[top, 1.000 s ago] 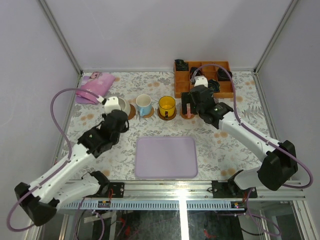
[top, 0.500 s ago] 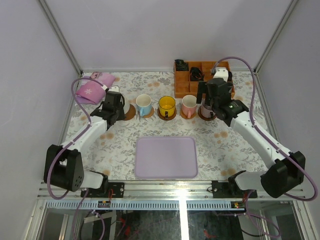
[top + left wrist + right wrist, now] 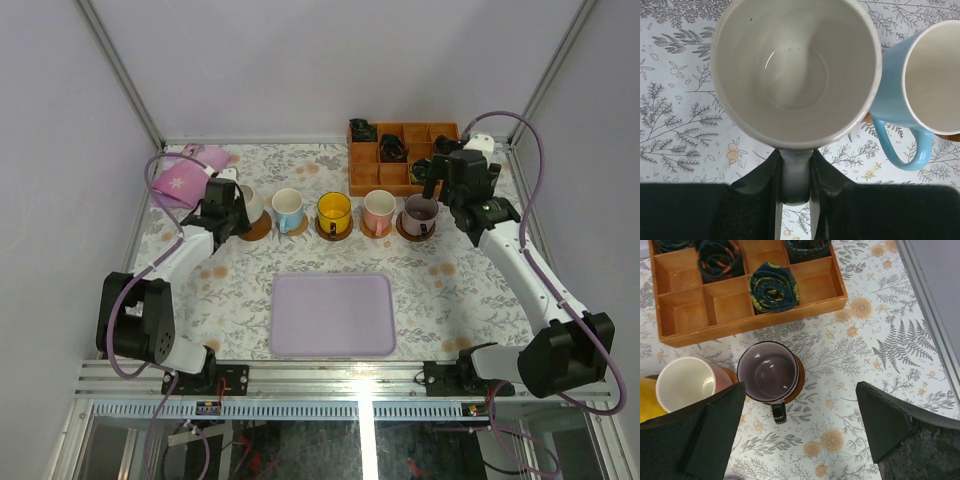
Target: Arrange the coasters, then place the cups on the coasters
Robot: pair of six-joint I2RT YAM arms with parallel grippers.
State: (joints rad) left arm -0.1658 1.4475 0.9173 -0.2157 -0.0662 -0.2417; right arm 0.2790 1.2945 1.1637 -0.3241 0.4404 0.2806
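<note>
Only close-up, left pincer (image 3: pixel 795 172) gripping cream cup (image 3: pixel 795 75) handle, right pincer (image 3: pixel 800 430) spread

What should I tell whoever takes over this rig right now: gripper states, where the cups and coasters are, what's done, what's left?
Left gripper: shut on the white cup's handle, at the leftmost coaster; I cannot tell whether the cup rests on it.
Right gripper: open, empty, near the purple cup.
Done: blue cup, yellow cup, pink cup and purple cup each sit on a coaster, in a row.
Left: probably seat the white cup, release, withdraw.
</note>
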